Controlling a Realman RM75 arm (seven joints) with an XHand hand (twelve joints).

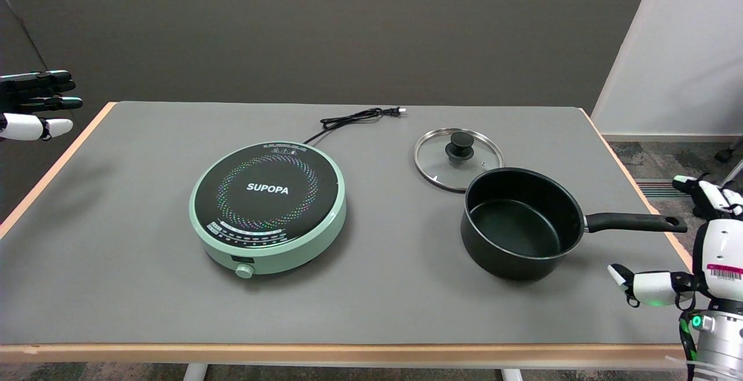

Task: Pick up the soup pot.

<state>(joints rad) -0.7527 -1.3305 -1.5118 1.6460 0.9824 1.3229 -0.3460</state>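
Note:
The soup pot (520, 222) is black and empty, standing upright on the right half of the grey table (116, 241). Its long black handle (634, 222) points right, reaching the table's right edge. My right hand (696, 247) hovers at the far right of the picture, just beyond the handle's tip, with its fingers spread apart and nothing in them. The hand does not touch the handle.
A glass lid (458, 158) with a black knob lies flat just behind the pot. A mint-green induction cooker (268, 207) sits on the table's left half, its black cord (354, 118) trailing to the back. The idle left hand (35, 105) hangs at the upper left.

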